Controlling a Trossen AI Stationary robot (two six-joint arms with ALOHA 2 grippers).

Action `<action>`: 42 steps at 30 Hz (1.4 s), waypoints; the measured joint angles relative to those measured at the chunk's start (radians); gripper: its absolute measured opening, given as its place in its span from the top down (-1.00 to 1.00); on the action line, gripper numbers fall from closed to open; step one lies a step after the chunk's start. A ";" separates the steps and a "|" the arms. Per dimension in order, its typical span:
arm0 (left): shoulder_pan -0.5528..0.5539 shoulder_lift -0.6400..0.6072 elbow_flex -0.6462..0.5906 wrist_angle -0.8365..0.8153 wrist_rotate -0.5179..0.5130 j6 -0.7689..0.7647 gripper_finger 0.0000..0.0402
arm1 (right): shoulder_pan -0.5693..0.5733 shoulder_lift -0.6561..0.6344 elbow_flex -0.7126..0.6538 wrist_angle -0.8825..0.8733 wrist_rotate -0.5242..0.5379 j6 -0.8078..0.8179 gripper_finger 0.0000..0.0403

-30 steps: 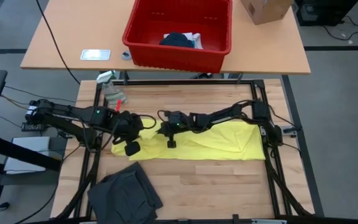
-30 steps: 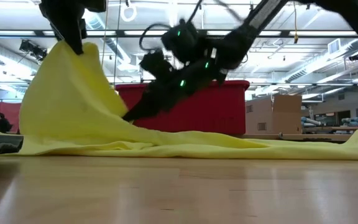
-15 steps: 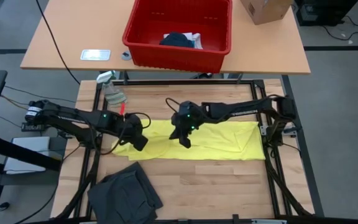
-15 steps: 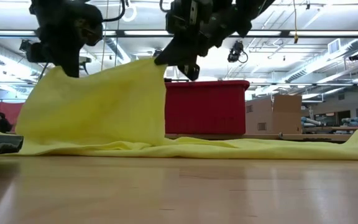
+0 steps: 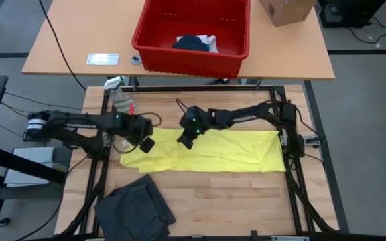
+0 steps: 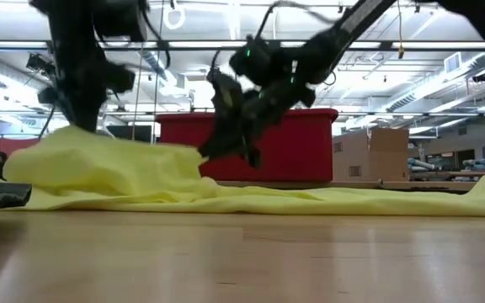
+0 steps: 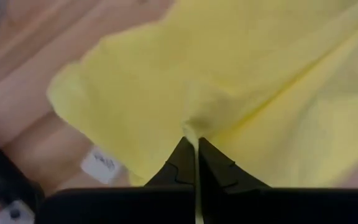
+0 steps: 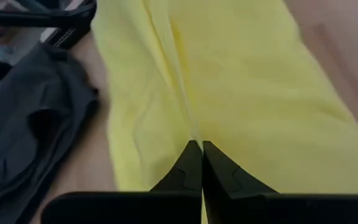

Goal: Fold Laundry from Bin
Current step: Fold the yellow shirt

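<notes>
Yellow garment [image 5: 213, 152] lies spread along the wooden work table [image 5: 233, 194], its left end bunched and raised off the surface. Left gripper [image 5: 147, 144] is clamped on that raised left edge; the wrist view shows cloth pinched between its closed fingers [image 7: 180, 163]. Right gripper [image 5: 185, 141] is clamped on the cloth, just right of the left gripper; a fold runs straight into its closed fingers [image 8: 188, 163]. Both grippers sit low over the cloth. Dark grey garment [image 5: 134, 206] lies crumpled on the table's near side, below the left gripper, apart from the yellow one. Red bin [image 5: 154, 37] stands on the farther table beyond both grippers, with dark and white cloth [image 5: 194, 43] inside. Cardboard box [image 5: 285, 9] sits to the bin's right.
</notes>
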State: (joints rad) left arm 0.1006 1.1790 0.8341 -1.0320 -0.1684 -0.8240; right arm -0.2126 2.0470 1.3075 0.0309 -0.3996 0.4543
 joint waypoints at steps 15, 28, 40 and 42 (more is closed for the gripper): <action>0.293 -0.009 -0.127 0.145 0.038 0.163 0.47 | -0.138 0.081 0.000 0.121 -0.112 0.231 0.29; 0.021 0.024 -0.203 0.327 0.246 0.025 0.42 | -0.050 -0.037 0.000 -0.014 -0.250 0.126 0.37; 0.125 0.165 -0.313 0.733 0.209 0.125 0.43 | -0.018 -0.124 0.000 -0.812 0.267 -0.081 0.72; 0.157 0.201 -0.293 0.763 0.187 0.184 0.43 | -0.013 -0.162 -0.016 -0.913 0.306 -0.059 0.76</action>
State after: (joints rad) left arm 0.2578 1.3801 0.5407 -0.2685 0.0182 -0.6398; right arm -0.2255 1.8854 1.2917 -0.8821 -0.0938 0.3950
